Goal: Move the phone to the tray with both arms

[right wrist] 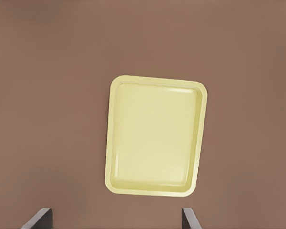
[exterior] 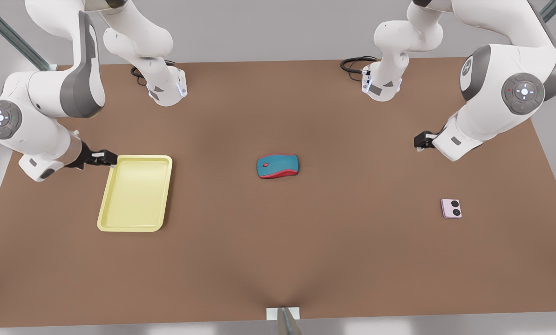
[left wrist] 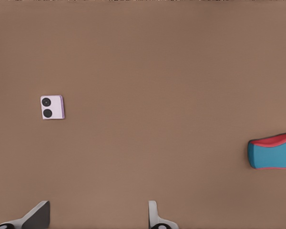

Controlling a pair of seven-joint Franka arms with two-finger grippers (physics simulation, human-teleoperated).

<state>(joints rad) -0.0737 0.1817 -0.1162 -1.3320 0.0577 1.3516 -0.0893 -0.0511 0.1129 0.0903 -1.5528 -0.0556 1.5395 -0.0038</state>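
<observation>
Spreading across every view is the brown counter (exterior: pixel 278 260), with a white arm at each far corner. On the front view's left lies the pale yellow tray (exterior: pixel 136 223), bare inside, and the right claw (exterior: pixel 102 158) hovers at its far corner, fingers (right wrist: pixel 38 218) set wide apart. A teal-and-red mouse (exterior: pixel 278 166) sits near the counter's middle. On the front view's right the left claw (exterior: pixel 422 140) hangs above the counter with its fingers (left wrist: pixel 154 213) apart, holding nothing. Smallest is the pink phone (exterior: pixel 451 208), flat on the counter, near that claw but apart from it and well away from the tray.
</observation>
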